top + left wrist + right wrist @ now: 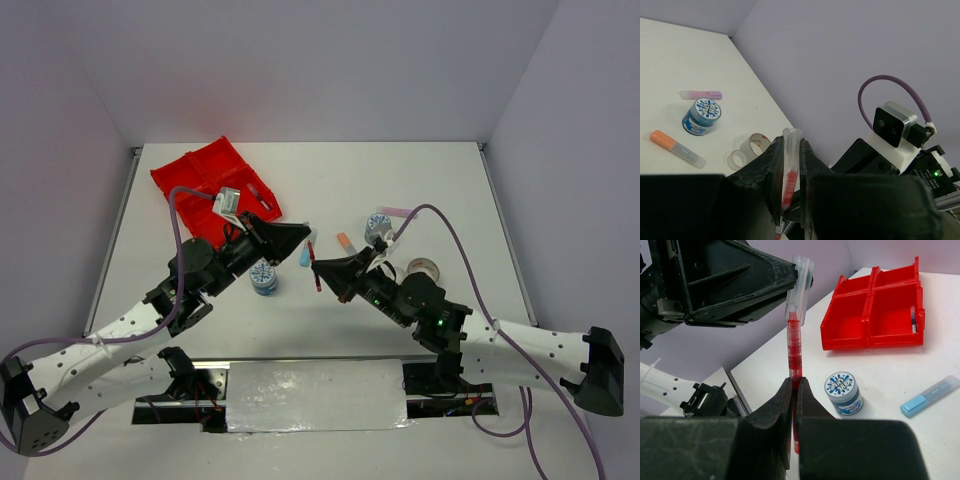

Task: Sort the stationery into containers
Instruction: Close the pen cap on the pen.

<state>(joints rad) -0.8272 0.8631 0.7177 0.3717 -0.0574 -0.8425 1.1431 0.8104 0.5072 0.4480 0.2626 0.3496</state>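
1. While both tools grip one red pen [794,347] between them in the air, it hangs to the right of the red tray [215,185] and nearer the arm bases, as the top view shows.
2. The pen is a slim, translucent red plastic barrel ending in a clear cap.
3. The left tool [789,145] stands narrow, its black fingers pinching the clear cap. The right tool [794,385] is closed almost tight on the red barrel.
4. The tray is glossy hard plastic, square, with raised walls splitting it into four compartments. It lies skewed near the far left corner of the matte white surface [440,180].
5. A thin pen with blue marks [913,320] rests against a wall in one compartment.
6. A round tub [265,277] with a blue-white patterned lid stands nearer than the tray. A second tub [378,228] stands well to the tray's right.
7. Between the tray and that second tub lie a light-blue stick [305,257] and an orange-tipped stick [346,241].
8. A pink stick [397,211] and a clear tape ring [425,268] lie farther right still.
9. Pale walls bound the surface on three sides, and the broadest bare stretch runs right of the tray along the far edge.
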